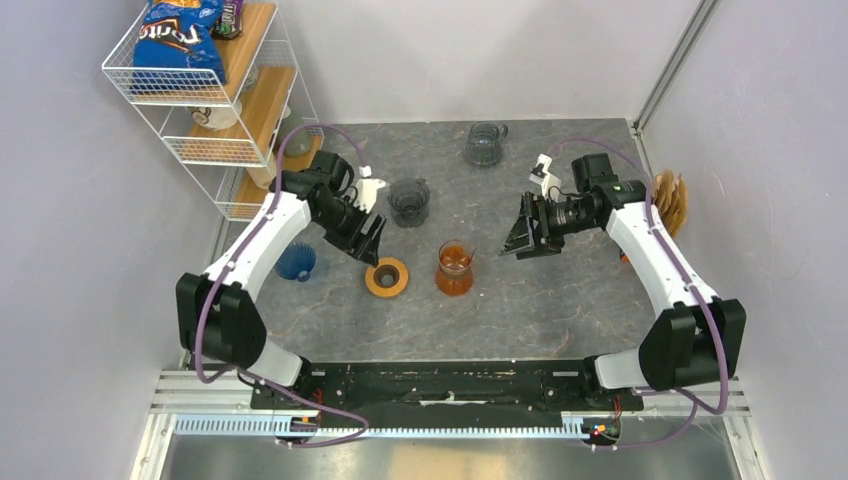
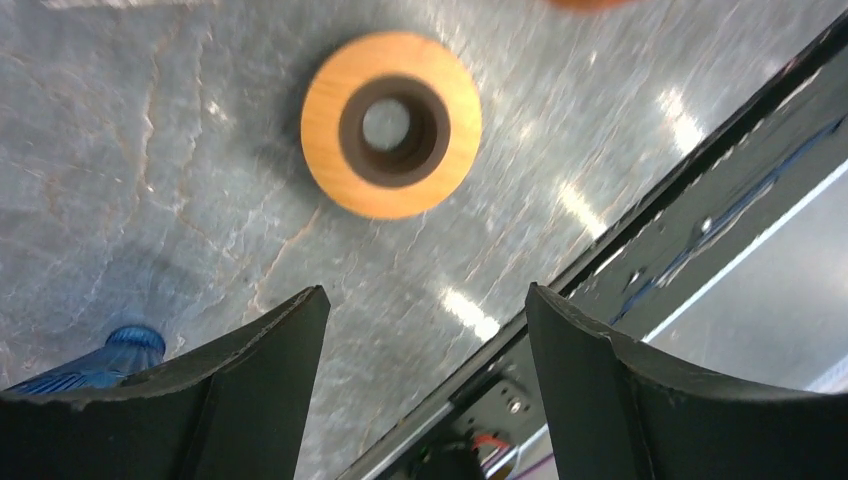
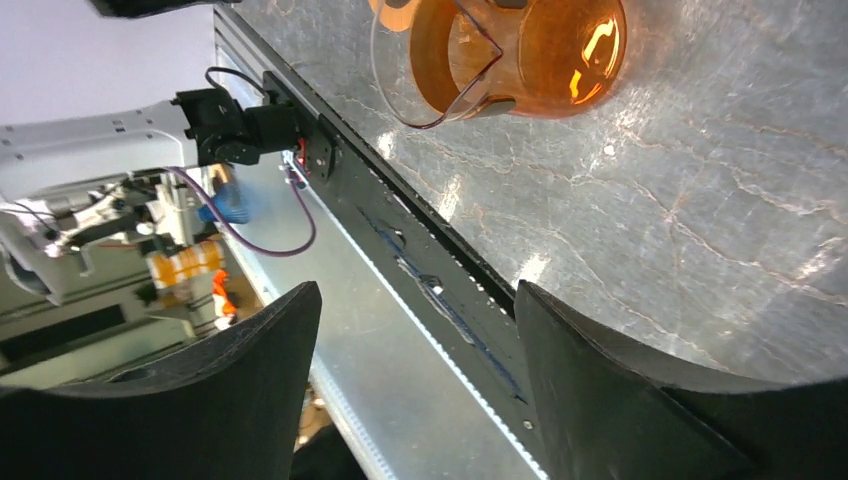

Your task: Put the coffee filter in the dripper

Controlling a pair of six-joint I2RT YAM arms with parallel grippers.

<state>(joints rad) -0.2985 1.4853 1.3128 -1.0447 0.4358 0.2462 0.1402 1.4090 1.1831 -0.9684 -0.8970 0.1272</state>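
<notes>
The orange see-through dripper stands near the table's middle and shows at the top of the right wrist view. Its inside looks brownish, and I cannot tell whether a filter lies in it. A brown pleated stack, apparently coffee filters, stands at the right edge of the table. My left gripper hangs open and empty just above and left of a wooden ring, which also shows in the left wrist view beyond the gripper. My right gripper is open and empty to the right of the dripper, pointing toward it.
A dark glass cup and a clear glass mug stand further back. A blue ribbed cup sits at the left under my left arm. A wire shelf with snack bags fills the back left corner. The black base rail runs along the near edge.
</notes>
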